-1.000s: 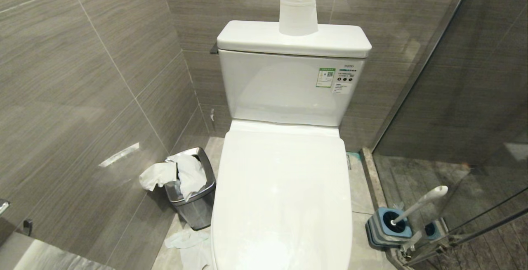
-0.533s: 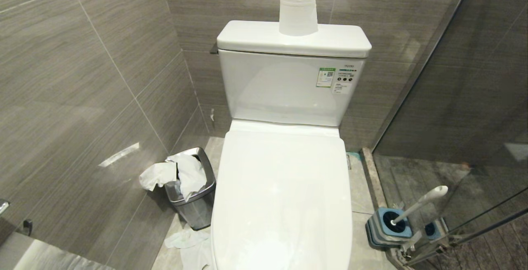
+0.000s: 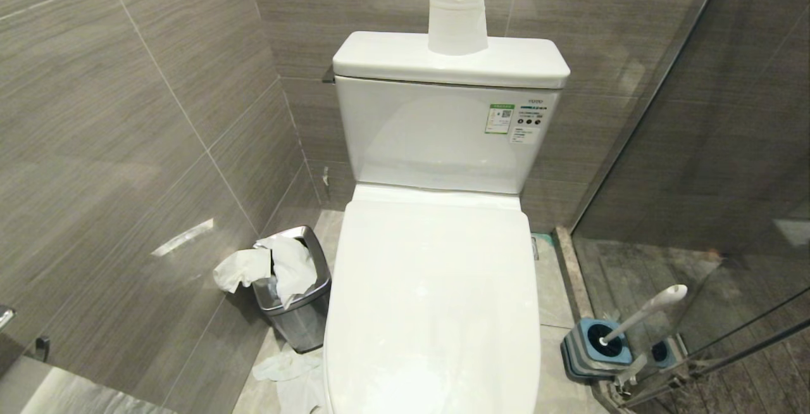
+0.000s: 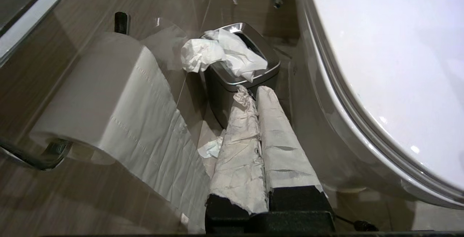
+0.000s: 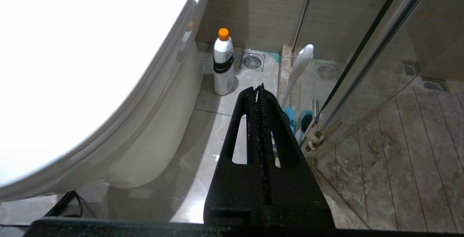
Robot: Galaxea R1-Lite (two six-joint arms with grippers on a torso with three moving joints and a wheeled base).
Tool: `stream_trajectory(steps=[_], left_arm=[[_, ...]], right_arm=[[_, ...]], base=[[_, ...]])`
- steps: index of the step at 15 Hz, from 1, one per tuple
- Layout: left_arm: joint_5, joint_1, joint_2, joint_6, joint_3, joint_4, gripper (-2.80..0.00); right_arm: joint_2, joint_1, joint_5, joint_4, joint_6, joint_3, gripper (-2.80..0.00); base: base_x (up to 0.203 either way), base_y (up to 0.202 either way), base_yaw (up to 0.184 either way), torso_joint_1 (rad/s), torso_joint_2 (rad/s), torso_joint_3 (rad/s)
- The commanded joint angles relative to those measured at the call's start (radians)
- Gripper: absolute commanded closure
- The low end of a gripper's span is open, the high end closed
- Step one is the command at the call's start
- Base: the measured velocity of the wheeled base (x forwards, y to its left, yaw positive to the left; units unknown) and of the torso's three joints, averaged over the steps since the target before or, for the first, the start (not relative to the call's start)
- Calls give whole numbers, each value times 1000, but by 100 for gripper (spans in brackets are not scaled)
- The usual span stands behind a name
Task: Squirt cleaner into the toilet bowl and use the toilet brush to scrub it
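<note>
Between the earlier head pictures and this moment, nothing in the scene changes: the toilet, the bin and the brush all stay at the same places, and no arm comes into the head view.

The toilet bowl (image 3: 436,313) stands in the middle, with its white lid down, so the inside is hidden. Its long axis runs from the tank at the back wall toward the robot. A paper roll (image 3: 457,18) stands upright on the tank lid.

The toilet brush (image 3: 642,316) is on the floor at the robot's right, near the glass shower door (image 3: 728,167). Its head sits inside the grey-and-blue holder (image 3: 595,351), and the white handle leans up and away from the toilet, with the rounded end at the top. A white bottle (image 5: 223,63) with an orange cap stands upright on the floor just beside the toilet base, on the same side.

The steel waste bin (image 3: 297,300), full of crumpled paper, stands at the left of the toilet.

The left gripper (image 4: 252,92), with fingers wrapped in paper, is closed on nothing and points toward the bin. The right gripper (image 5: 258,89) is closed on nothing too and points toward the brush.
</note>
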State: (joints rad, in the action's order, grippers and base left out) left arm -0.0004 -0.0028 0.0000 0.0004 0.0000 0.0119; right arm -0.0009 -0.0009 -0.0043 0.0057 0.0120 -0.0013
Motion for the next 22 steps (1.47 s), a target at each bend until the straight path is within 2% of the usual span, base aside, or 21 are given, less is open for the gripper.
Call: stream_trajectory(steps=[1, 22], left_arm=[[0, 0, 2, -2, 2, 0, 0], [0, 0, 2, -2, 2, 0, 0]], right_arm=[[1, -1, 0, 0, 0, 0, 0], [1, -1, 0, 0, 0, 0, 0]], base=[[0, 0, 0, 0, 0, 0], [0, 0, 0, 0, 0, 0]])
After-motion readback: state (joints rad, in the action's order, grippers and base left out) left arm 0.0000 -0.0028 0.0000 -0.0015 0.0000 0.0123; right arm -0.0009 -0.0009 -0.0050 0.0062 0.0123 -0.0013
